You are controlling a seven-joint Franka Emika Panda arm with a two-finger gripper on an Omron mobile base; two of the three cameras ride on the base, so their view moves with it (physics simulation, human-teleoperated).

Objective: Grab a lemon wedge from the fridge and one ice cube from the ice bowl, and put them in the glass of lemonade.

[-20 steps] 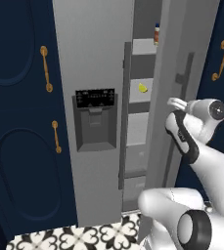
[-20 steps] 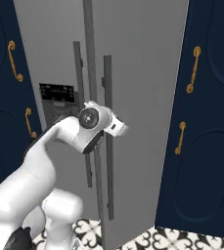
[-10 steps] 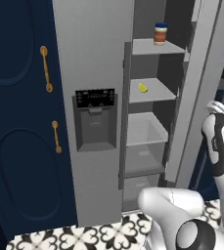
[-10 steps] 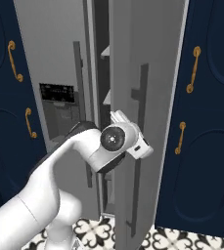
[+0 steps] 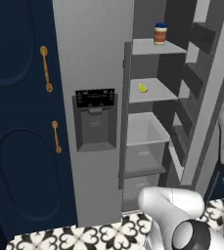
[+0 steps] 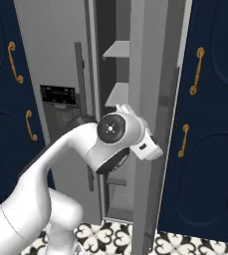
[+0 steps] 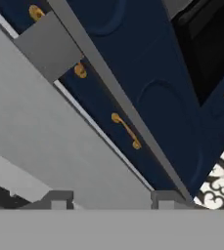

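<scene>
The grey fridge stands with its right door swung wide open. On a middle shelf inside lies the tiny yellow lemon wedge. My arm reaches past the door's outer edge, with the hand against the door's front. In the hand view my gripper is open; its fingertips stand apart over the flat grey door face with nothing between them. The door's long bar handle runs slantwise just beside the right fingertip, outside the gap.
A jar with a blue lid stands on the shelf above the wedge. A clear drawer sits below it. Navy cabinets with gold handles flank the fridge on both sides. The floor is patterned tile.
The right fridge door has swung from partly open to wide open, baring more of the shelves. My hand went rightward with it, and the jaws have parted off the handle.
</scene>
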